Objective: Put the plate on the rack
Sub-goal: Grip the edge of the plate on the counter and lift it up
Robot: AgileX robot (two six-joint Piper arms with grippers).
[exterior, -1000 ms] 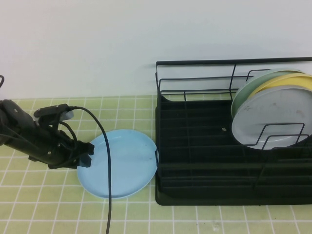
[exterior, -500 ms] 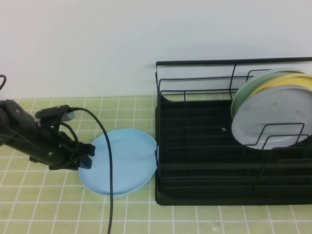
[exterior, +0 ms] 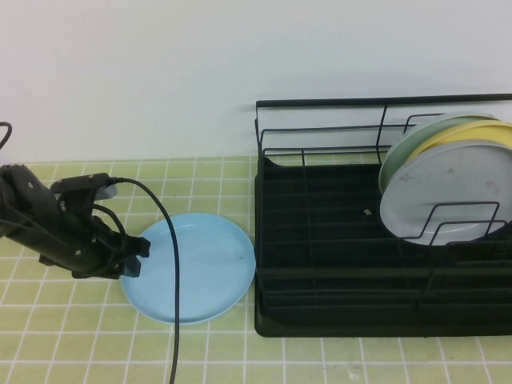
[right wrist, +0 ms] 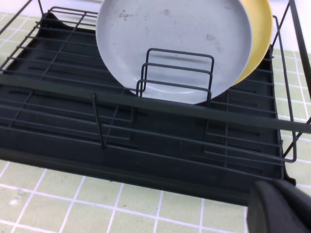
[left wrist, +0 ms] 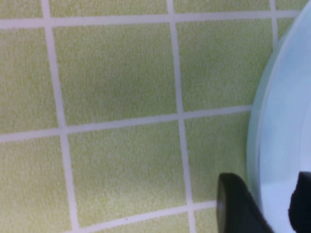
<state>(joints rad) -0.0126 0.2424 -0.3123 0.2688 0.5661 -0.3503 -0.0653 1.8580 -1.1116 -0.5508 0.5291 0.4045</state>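
Note:
A light blue plate [exterior: 196, 268] lies flat on the green tiled table, just left of the black dish rack [exterior: 320, 240]. My left gripper [exterior: 138, 264] is low at the plate's left edge. In the left wrist view its two dark fingers [left wrist: 265, 182] stand on either side of the plate's rim [left wrist: 286, 121], shut on it. My right gripper [right wrist: 279, 204] does not show in the high view. In its own wrist view it hovers shut and empty before the rack's [right wrist: 146, 145] front edge.
A grey plate [exterior: 444, 192], a yellow plate [exterior: 480, 132] and a green plate [exterior: 416, 136] stand upright in the rack's right end. The rack's left slots are bare. The left arm's black cable [exterior: 176, 280] crosses the blue plate.
The left gripper has drawn back to the left and its jaws have narrowed. The blue plate slid left with it, away from the rack's side.

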